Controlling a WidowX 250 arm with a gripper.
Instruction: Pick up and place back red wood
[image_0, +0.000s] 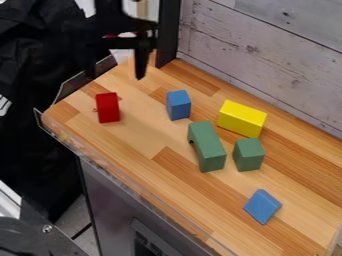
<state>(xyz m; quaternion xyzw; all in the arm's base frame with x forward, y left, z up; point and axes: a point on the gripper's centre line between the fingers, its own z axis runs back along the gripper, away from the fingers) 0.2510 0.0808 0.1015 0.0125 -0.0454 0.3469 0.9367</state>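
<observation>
Wood strips form the counter top, running beneath the claw and out toward the camera. White-painted planks stand upright to the right of the claw in view. Clear plastic edging borders the counter, below and left of the claw.

Claw: raised above the counter's far-left part, fingers spread, nothing between them.

Green notched block: well down and right of the claw. Yellow block: farther right of the claw, lying on its side.

Red wood: upright on the counter, just below the claw in view, near the edging. Principal risks: a descent off-centre could land a finger on its top and tip it; a grasp too high could let it slip out; a careless release could topple it, or set it against the edging.

Green small block: beyond the notched one from the claw; low risk. Blue upright block: right of the red piece, near the claw; a wide sideways swing at low height could knock it. Blue wedge: farthest from the claw, unlikely to be disturbed.
</observation>
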